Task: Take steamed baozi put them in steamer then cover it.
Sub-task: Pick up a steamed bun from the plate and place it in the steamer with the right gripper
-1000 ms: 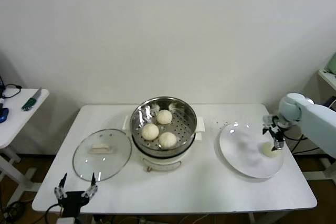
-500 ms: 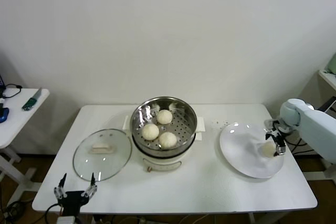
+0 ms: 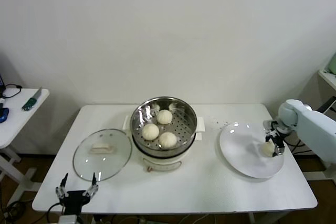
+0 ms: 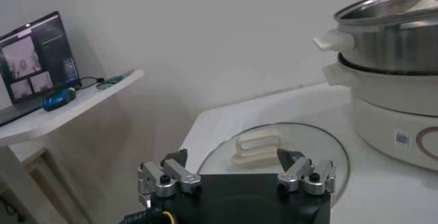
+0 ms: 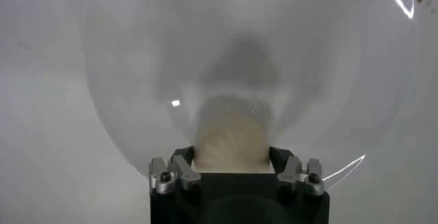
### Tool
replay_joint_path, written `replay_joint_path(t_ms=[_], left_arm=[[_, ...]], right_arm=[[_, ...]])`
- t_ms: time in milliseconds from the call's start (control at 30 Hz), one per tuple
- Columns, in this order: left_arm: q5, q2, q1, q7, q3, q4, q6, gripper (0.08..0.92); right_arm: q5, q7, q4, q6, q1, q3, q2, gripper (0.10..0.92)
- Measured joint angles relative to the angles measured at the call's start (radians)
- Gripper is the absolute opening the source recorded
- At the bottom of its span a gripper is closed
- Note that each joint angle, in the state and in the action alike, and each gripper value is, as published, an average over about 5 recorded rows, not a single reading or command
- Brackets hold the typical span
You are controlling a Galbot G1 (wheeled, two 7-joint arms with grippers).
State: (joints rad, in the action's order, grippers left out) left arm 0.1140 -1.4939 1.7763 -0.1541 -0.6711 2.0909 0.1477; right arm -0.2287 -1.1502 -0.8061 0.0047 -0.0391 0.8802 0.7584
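Observation:
Three cream baozi (image 3: 164, 116) lie in the shiny steamer (image 3: 182, 124) on its white cooker base at the table's middle. A fourth baozi (image 3: 268, 150) sits on the white plate (image 3: 239, 153) at the right. My right gripper (image 3: 272, 147) is down on the plate, closing around this baozi. In the right wrist view the bun (image 5: 231, 140) fills the gap between the fingers of the right gripper (image 5: 231, 162). The glass cover (image 3: 102, 154) lies flat to the left of the steamer. My left gripper (image 3: 76, 189) is open and empty at the front edge, near the cover (image 4: 308, 143).
The white table (image 3: 210, 182) bears everything. A small side table (image 3: 21, 111) with tools stands at the far left, with a laptop (image 4: 37, 54) on it. A shelf (image 3: 328, 74) stands at the far right.
My right gripper has lowered a little onto the plate and started to close around the baozi. The left arm, cover and steamer have not moved.

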Motion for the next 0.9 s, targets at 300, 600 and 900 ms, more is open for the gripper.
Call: replay_joint_path(t_ms=[300,600,900], left_arm=[[0.001,0.0,0.005,0.0,0.001,0.003,0.001,0.823],[0.003,-0.004,0.018,0.014,0.017,0.023,0.012,0.823],[0.014,-0.013,0.041,0.044,0.051,0.07,0.025,0.823]], right_arm=[[0.007,-0.004,0.015,0.002,-0.021,0.012,0.01,0.679],[0.16,0.01,-0.025,-0.054,-0.139,0.12,0.024,0.679],[0.462,0.034,-0.072,-0.149,-0.391,0.348,0.112,0.679]])
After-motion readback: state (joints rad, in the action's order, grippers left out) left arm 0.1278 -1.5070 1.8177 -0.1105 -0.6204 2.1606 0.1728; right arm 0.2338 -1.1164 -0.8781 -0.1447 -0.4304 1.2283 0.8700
